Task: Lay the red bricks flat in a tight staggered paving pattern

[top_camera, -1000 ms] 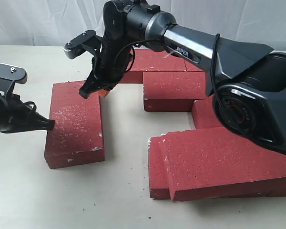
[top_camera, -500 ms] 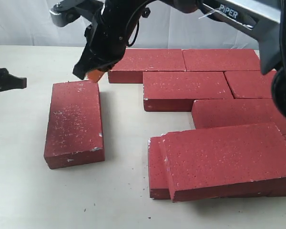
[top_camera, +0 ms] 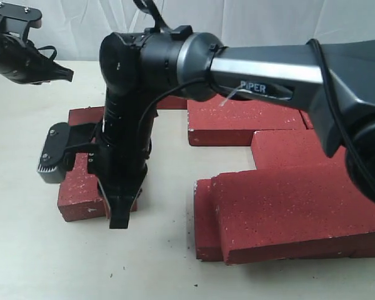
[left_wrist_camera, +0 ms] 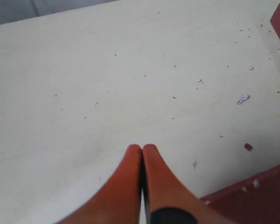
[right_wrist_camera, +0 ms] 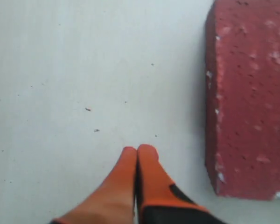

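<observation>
- The right gripper (top_camera: 120, 220), fingers pressed together and holding nothing, points down at the table (top_camera: 56, 262) just beside the near corner of the loose brick (top_camera: 77, 195). That brick lies flat, well apart from the laid bricks (top_camera: 237, 120).
- The left gripper (top_camera: 66, 75), also closed and empty, hangs high at the far left.
- Risk: a sideways push at one corner would likely swing the loose brick rather than slide it square, leaving it skewed against the laid bricks.
- Risk: the closed tip could ride up the chipped edge, or scrape the table if pressed low.
- Risk: the front brick (top_camera: 294, 206) leans on another, not flat; a knock could shift it.
- Hidden: the arm (top_camera: 175, 62) covers most of the loose brick. The right wrist view shows bare table between tip and brick. The bricks at right are cut off.
</observation>
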You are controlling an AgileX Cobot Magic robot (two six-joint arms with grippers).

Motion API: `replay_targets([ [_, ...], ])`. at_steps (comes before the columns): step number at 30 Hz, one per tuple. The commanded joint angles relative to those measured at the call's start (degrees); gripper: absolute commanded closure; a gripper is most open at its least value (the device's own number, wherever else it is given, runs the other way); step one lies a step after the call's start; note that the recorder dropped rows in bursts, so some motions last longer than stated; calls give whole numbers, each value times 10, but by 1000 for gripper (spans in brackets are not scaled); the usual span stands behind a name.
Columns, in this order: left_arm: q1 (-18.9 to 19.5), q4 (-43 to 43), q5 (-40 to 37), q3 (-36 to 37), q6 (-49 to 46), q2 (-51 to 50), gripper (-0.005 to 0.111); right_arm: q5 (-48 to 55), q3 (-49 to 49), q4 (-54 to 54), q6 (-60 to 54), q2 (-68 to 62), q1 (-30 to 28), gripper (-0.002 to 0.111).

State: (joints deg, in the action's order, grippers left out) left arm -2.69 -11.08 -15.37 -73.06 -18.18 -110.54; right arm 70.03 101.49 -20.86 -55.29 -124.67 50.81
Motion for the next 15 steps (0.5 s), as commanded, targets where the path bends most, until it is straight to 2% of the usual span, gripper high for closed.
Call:
replay_targets([
  [1,2,-86,-80,-78,-74,-61,107,-28,-3,11,-45,-18,12,109],
  [5,2,-156,-105,-133,-133,-100,107,-47,-3,18,-68,-38,13,109],
  [12,1,-167,-157,-185,-141,-146,107,-117,-3,28,-79,-52,13,109],
  [15,-12,-165,-159,-202,-144,-168,107,-135,-3,30,-81,-53,13,109],
])
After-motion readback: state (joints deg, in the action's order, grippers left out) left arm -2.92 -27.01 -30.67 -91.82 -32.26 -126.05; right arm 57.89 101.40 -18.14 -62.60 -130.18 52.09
